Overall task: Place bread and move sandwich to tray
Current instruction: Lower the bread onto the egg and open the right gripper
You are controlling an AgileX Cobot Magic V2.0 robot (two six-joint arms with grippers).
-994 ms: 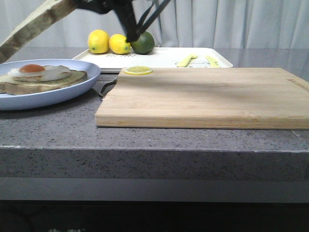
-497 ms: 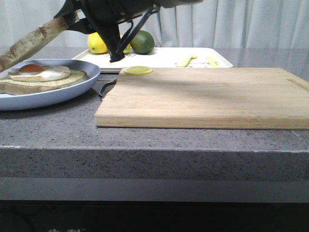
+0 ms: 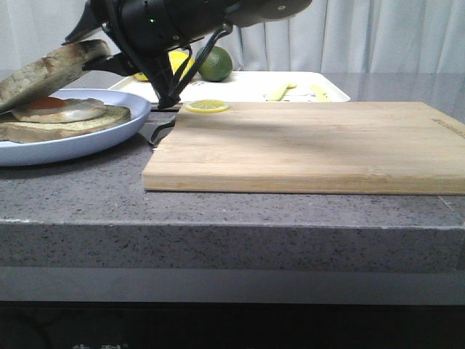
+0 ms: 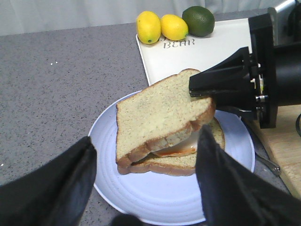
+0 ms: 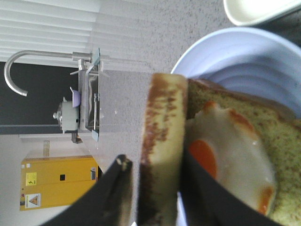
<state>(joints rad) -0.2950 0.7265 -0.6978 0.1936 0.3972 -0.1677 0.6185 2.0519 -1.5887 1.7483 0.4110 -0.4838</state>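
One bread (image 4: 162,115) edge in right gripper (image 4: 209,92), tilted over egg (image 3: 54,107), plate (image 4: 117,188).

Pale blue round plate (image 3: 87,138): left part cut off by the front view's edge.
Light wooden cutting board (image 3: 312,145): right end runs out of frame.
White rectangular tray (image 3: 247,86): far left corner hidden behind the right gripper (image 3: 109,57).
Yellow lemons (image 3: 174,65): mostly hidden by that arm.
Left gripper (image 4: 141,179): only dark blurred fingers (image 4: 225,183) show.
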